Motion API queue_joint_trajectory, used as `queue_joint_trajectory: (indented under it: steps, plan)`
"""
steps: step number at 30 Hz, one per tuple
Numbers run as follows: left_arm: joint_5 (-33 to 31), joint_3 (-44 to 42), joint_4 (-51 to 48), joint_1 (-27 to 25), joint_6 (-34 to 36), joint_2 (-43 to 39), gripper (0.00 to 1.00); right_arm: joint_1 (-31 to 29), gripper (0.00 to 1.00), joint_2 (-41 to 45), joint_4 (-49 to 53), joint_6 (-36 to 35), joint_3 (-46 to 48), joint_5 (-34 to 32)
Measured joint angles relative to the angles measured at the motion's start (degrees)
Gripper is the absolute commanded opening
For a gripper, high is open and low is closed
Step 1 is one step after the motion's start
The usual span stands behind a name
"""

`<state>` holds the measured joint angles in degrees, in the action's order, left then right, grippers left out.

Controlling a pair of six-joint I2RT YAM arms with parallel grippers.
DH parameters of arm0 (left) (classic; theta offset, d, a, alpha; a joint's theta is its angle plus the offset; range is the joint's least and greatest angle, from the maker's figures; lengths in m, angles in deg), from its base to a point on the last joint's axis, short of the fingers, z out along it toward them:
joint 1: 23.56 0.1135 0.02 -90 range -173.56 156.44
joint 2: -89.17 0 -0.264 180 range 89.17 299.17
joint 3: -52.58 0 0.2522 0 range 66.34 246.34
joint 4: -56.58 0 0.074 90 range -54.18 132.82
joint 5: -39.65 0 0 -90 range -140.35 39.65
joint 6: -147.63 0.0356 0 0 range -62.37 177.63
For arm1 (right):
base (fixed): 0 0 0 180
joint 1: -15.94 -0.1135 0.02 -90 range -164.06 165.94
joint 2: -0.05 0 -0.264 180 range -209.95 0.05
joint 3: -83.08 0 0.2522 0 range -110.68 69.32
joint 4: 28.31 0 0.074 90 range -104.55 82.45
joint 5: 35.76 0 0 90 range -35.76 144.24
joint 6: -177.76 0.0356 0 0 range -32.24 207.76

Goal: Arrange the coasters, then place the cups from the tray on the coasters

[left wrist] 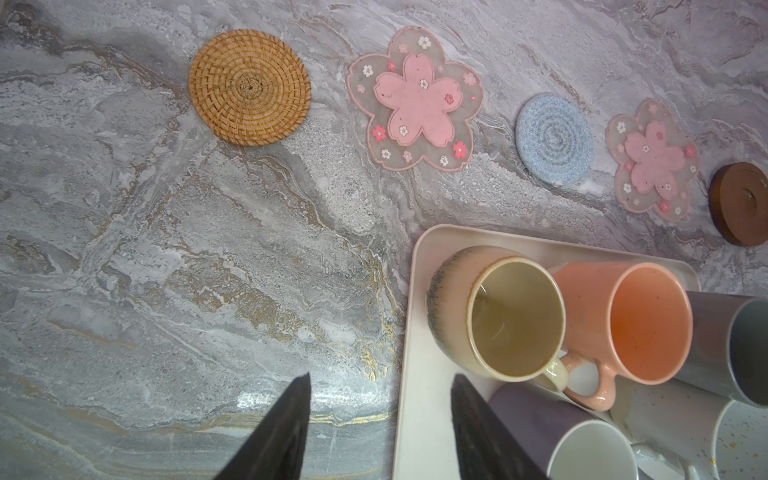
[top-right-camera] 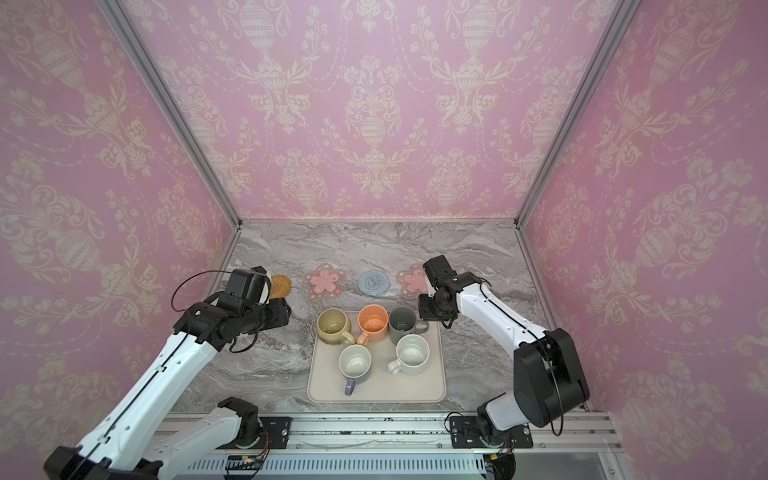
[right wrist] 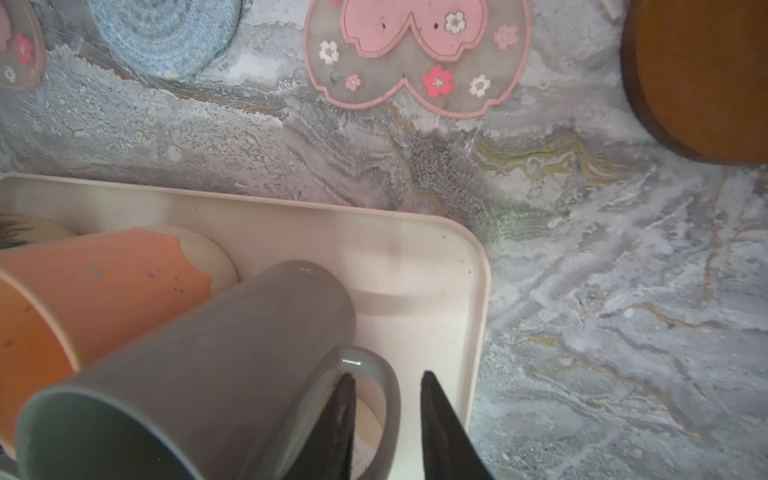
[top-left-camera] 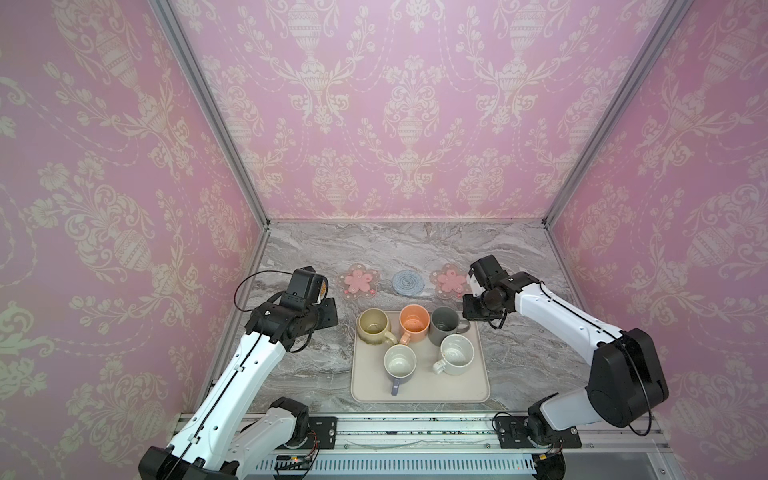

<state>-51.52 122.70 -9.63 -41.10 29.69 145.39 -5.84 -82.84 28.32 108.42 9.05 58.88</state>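
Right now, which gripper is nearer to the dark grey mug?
Right. The right gripper straddles the dark grey mug at its handle, with one finger inside the loop. The left gripper hangs at the tray's opposite edge, by the beige mug.

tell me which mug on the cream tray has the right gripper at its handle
The tall dark grey mug: the right gripper straddles its handle, one finger inside the loop.
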Motion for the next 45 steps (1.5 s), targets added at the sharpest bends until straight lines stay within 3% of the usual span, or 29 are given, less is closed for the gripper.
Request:
queue_joint_trajectory:
  steps: [2,14,19,33,45]
  plan:
    - [0.0,-0.1,0.0,0.0,0.0,-0.3,0.57,0.0,0.44,1.8,0.7,-0.9,0.0,-0.1]
    - [0.7,-0.1,0.1,0.0,0.0,-0.3,0.57,-2.8,0.49,11.5,8.8,-4.2,1.0,-1.1]
    - [0.9,-0.1,0.6,0.0,0.1,0.6,0.57,-3.5,0.49,13.9,9.0,-7.6,1.0,2.0]
    - [1.0,-1.1,0.9,0.0,1.7,0.9,0.58,-3.9,0.49,9.6,9.9,-34.8,1.0,0.4]
    - [1.4,-1.1,2.0,0.0,2.0,3.5,0.59,-3.9,0.51,5.6,6.9,-46.5,1.2,5.0]
